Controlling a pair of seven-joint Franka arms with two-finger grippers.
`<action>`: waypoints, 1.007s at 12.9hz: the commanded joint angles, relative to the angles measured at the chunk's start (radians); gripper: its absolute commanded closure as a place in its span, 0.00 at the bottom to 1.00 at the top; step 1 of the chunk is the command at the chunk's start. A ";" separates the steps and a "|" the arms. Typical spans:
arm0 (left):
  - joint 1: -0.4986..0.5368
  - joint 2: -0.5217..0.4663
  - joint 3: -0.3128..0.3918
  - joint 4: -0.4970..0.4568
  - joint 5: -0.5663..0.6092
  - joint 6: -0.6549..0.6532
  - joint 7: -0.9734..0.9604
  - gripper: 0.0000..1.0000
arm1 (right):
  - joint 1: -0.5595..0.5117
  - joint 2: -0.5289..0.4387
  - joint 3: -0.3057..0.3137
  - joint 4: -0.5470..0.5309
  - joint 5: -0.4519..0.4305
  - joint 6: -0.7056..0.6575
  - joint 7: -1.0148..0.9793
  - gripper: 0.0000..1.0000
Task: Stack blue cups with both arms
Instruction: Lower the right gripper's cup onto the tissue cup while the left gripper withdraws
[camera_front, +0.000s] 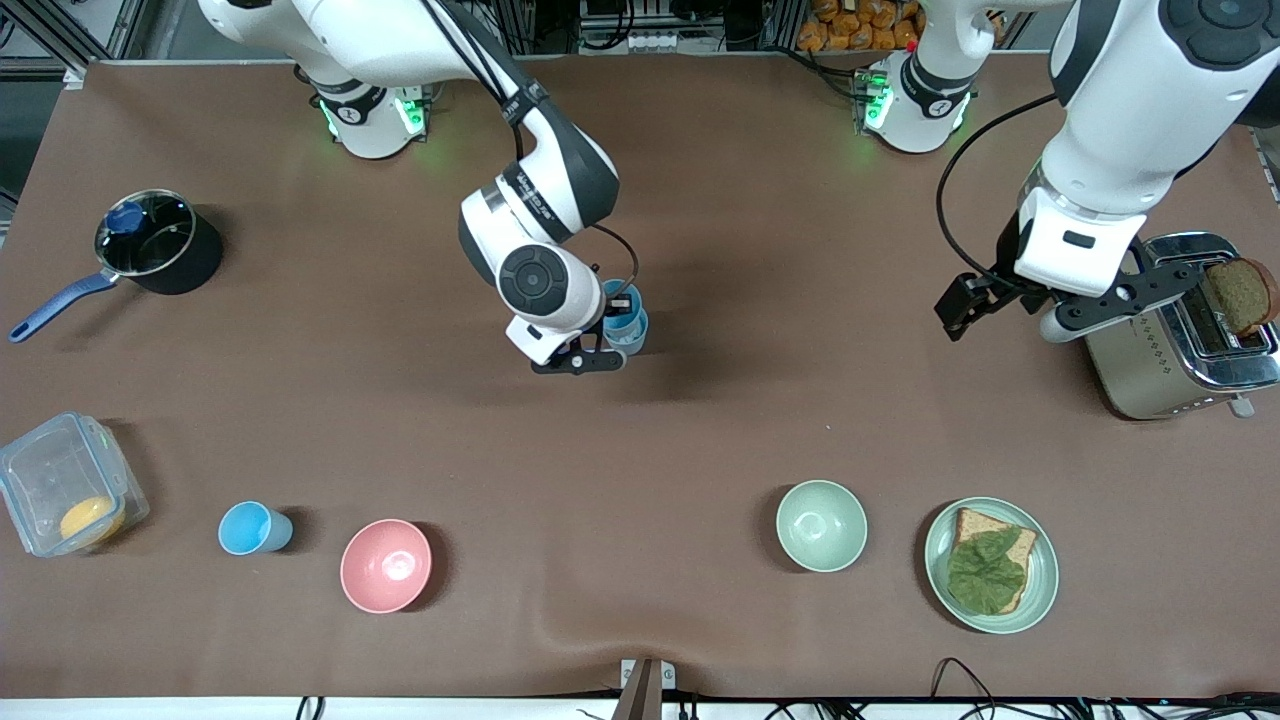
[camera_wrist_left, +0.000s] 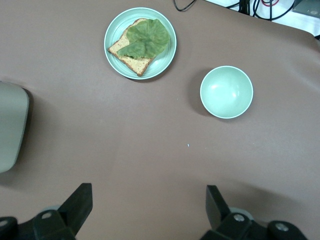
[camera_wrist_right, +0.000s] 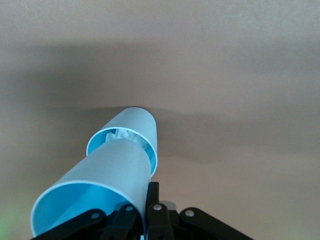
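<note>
Brown table (camera_front: 760, 420), right gripper (camera_wrist_right: 145, 212) fingers grasping upper blue cup (camera_wrist_right: 95, 192) nested in lower blue cup (camera_wrist_right: 132, 132), left gripper (camera_wrist_left: 145, 210) fingers released, waiting.

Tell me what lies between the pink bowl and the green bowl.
Only bare brown tablecloth between the pink bowl and green bowl, per the front view.

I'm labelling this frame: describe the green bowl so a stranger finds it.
Start at the toaster at the left arm's end of the table, then the plate with bread nearer the camera. The green bowl sits beside that plate, empty and pale green, unlike the pink bowl.
</note>
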 joint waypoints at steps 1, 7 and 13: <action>0.015 -0.028 -0.010 0.017 -0.020 -0.049 0.026 0.00 | 0.018 0.024 -0.014 0.018 0.023 0.012 0.018 1.00; 0.019 -0.068 -0.011 0.021 -0.022 -0.100 0.075 0.00 | 0.006 -0.018 -0.020 0.026 0.019 -0.025 0.001 0.00; 0.027 -0.097 -0.004 0.118 -0.020 -0.259 0.112 0.00 | -0.274 -0.169 -0.024 0.028 0.004 -0.137 -0.204 0.00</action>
